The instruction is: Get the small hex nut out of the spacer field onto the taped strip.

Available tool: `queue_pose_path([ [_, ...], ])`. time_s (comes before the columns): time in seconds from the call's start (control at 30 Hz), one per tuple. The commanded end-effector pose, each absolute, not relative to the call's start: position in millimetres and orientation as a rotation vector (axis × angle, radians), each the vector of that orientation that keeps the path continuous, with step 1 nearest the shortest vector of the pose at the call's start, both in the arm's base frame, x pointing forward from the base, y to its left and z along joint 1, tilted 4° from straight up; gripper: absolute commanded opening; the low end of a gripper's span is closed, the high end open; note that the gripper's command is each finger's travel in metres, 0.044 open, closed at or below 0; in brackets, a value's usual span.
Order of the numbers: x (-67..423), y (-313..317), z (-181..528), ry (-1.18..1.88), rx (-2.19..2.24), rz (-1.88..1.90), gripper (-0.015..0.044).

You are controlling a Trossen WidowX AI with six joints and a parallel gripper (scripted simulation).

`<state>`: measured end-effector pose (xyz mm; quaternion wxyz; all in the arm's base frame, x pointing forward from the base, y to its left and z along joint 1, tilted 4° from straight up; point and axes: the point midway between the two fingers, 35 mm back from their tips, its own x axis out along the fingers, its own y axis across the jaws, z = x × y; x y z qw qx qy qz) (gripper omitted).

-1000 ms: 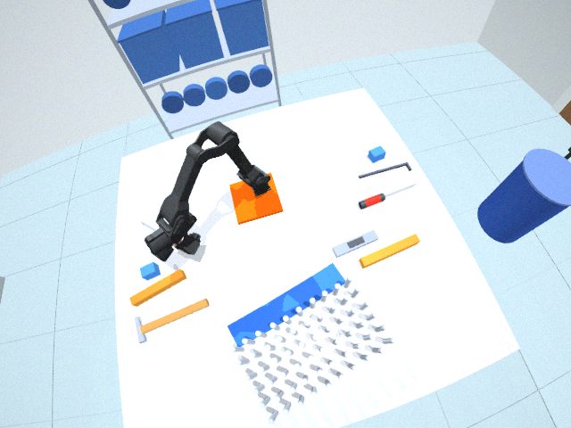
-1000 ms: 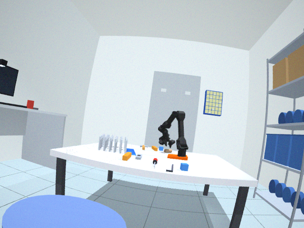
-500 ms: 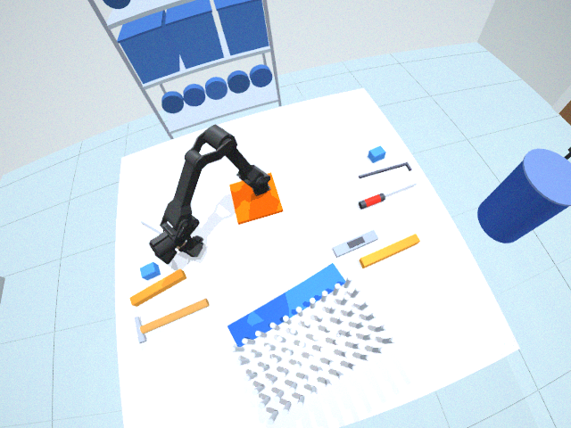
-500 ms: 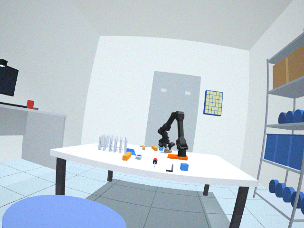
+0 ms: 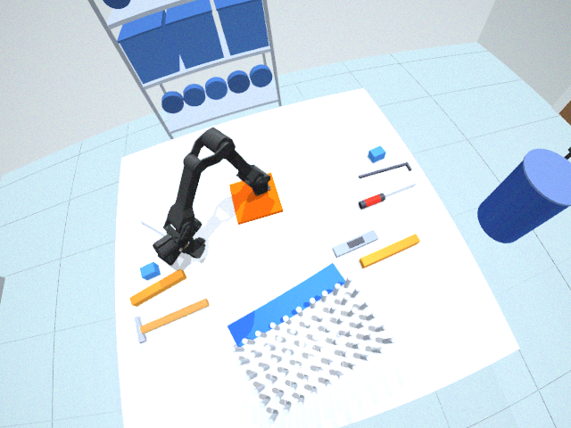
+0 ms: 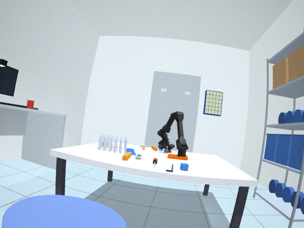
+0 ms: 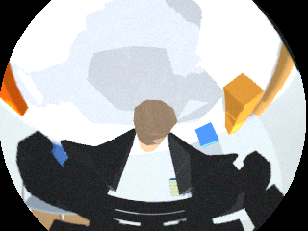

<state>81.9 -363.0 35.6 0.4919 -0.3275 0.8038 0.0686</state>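
My gripper [image 5: 183, 249] [image 6: 167, 147] [image 7: 152, 133] is low at the table's left side, fingers apart on either side of a tool with a brown handle [image 6: 167, 150] [image 7: 154, 119]. The tool's thin pale rod [image 5: 151, 227] shows beyond the hand. The fingertips are very close to the handle; contact cannot be told. Standing metal spacers [image 5: 336, 291] [image 6: 116, 144] fill the front field. The blue taped strip [image 5: 294, 294] [image 6: 130, 151] lies along their edge, with no nut visible on it. The nut cannot be made out. A black hooked rod [image 5: 383, 170] [image 6: 172, 167] lies at the right.
Beside the hand are a blue cube [image 5: 150, 270] [image 7: 207, 135] and an orange bar [image 5: 158, 287] [image 7: 243, 91], with a hammer [image 5: 177, 315] beyond. A red screwdriver [image 5: 371, 201], grey device [image 5: 355, 242], yellow bar [image 5: 389, 251] and another blue cube [image 5: 376, 154] lie right.
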Motion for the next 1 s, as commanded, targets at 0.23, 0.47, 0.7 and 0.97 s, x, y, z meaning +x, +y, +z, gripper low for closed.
queue_pose_path([
  [0.23, 81, -362, 33, 1.956, -0.789, 0.166, 0.0154],
  [0.47, 82, -368, 59, 1.955, -0.79, 0.166, 0.0],
  [0.7, 81, -373, 101, 1.955, -0.791, 0.167, 0.0],
  [0.97, 77, -370, 151, 1.954, -0.792, 0.168, 0.0],
])
